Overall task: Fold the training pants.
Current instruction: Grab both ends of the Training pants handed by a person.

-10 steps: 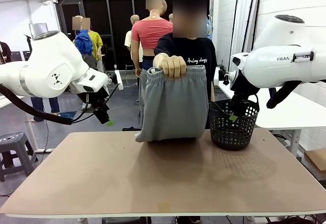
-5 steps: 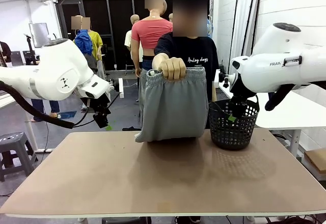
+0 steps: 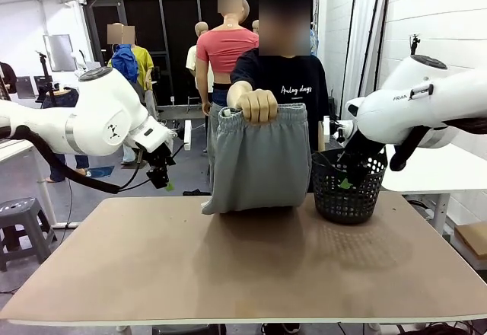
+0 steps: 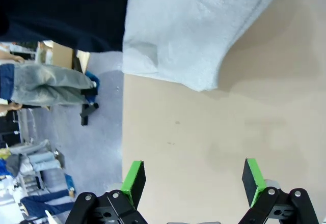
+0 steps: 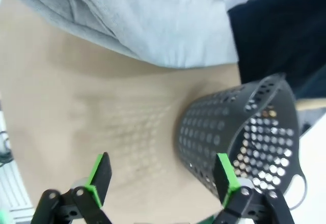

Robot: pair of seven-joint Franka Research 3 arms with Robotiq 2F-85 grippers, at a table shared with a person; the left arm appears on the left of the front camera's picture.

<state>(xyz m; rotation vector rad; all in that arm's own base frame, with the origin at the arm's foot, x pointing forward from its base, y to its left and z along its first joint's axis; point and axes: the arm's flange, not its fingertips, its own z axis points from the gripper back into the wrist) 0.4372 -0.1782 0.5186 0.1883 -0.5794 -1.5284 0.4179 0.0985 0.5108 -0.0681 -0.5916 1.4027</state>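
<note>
At the far edge of the tan bench (image 3: 228, 274), a hand (image 3: 259, 103) dangles soft grey training pants (image 3: 259, 164), maybe for my spread left fingers (image 4: 133, 180) and right fingers (image 5: 222, 175).

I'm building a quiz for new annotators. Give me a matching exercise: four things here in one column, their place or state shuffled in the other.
1 training pants
2 black mesh basket
3 left gripper
4 right gripper

A open, close to the basket
B held up by a person's hand, lower end on the table
C open, left of the pants
D standing on the table, right of the pants

Pairs: 1-B, 2-D, 3-C, 4-A
</note>
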